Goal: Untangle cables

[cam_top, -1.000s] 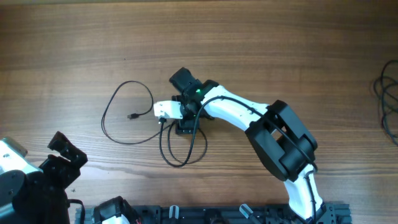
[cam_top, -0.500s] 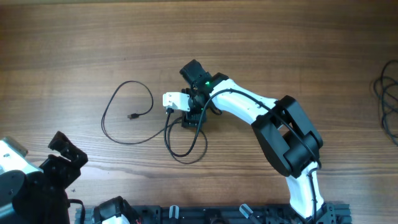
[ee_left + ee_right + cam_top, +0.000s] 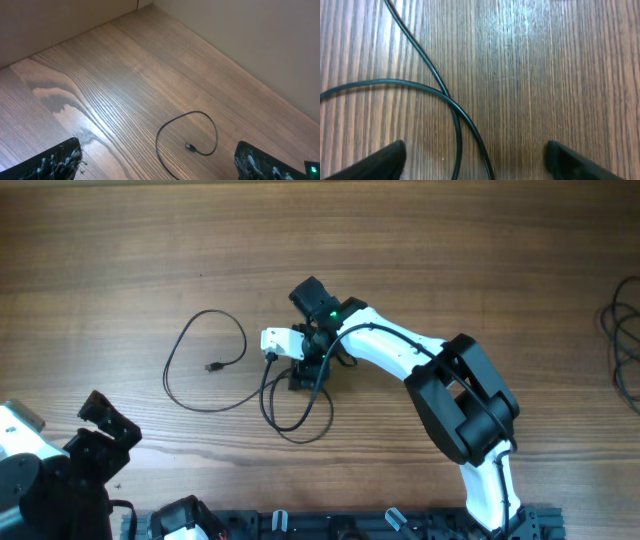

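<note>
Pointing down at the desk [image 3: 450,240], the right pincer [image 3: 472,161] stands wide, its two dark fingertips [image 3: 375,161] far apart at the lower corners of the wrist view, with nothing gripped. Thin black cable strands [image 3: 427,65] lie flat on the wood in the gap between them. One runs in straight from ahead and another curves in from the side. They meet just ahead of the pincer and pass on through the gap, closer to one fingertip than the other. Whether the fingertips touch the desk cannot be told.

From overhead, a small loose loop [image 3: 298,440] lies just beside this pincer, on the side toward its arm's base. Farther out, toward the left arm, lies a larger open loop [image 3: 168,372] with a small plug tip [image 3: 212,367] inside it. Whether both loops are one cord cannot be told.

The left pincer [image 3: 157,165] sits well apart from all this, also wide and holding nothing, with the larger loop well ahead of it. At the far desk edge on the right pincer's other side lies a bundle of dark cords [image 3: 625,350].
</note>
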